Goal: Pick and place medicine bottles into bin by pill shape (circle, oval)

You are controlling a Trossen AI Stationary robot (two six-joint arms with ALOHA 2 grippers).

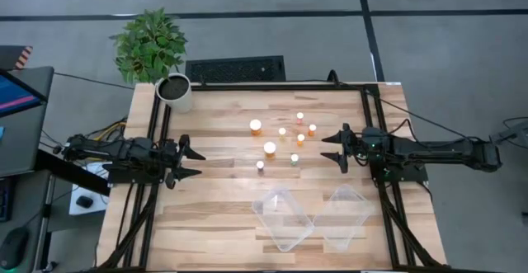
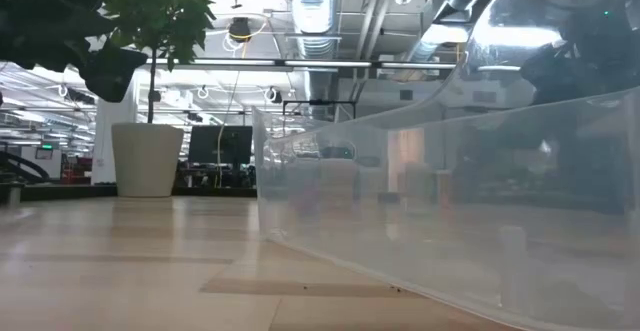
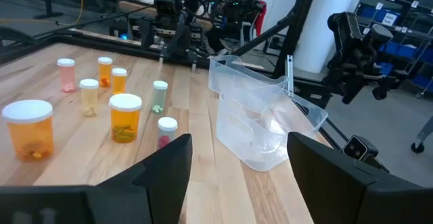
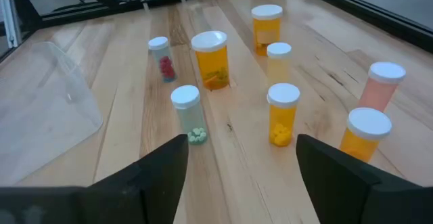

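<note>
- Bench: wooden, carries everything.
- Two clear bins side by side at its near edge.
- Left gripper and right gripper: jaws released, empty, flanking.
- Medicine bottles: eight upright, clustered mid-bench behind the bins.

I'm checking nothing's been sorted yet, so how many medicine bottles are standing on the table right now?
8 medicine bottles, all on the bare wood between the arms: two large ones at and mid-cluster, six small at. None looks hidden.
</note>
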